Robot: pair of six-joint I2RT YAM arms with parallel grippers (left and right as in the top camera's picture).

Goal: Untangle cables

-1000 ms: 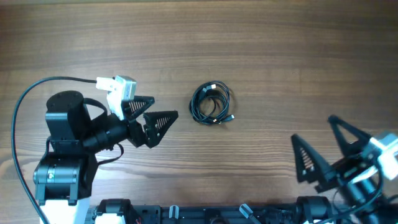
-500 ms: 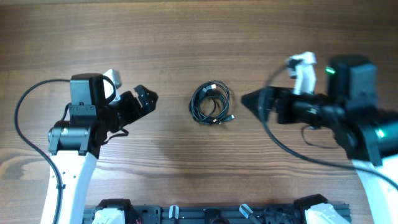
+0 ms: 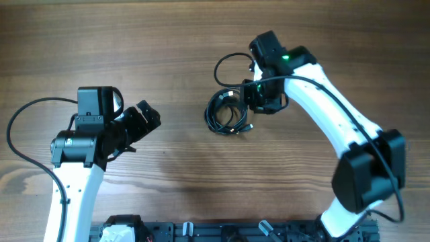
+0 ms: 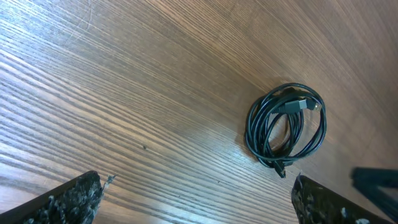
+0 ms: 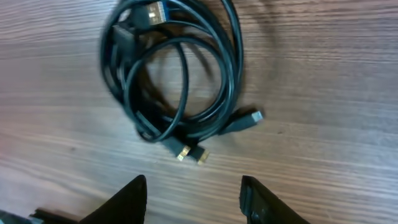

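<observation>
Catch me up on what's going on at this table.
A coiled bundle of thin black cables lies on the wooden table, not yet untangled. The right hand hovers open right at the coil, gripping nothing. The left hand is open too, off to the side and well clear of it.

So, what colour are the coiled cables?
The cables are black, plug tips metallic; right wrist view shows best.

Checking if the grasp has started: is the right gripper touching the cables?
Apart. The right wrist view shows a strip of bare table between the open right gripper and the nearest plug ends of the cables.
</observation>
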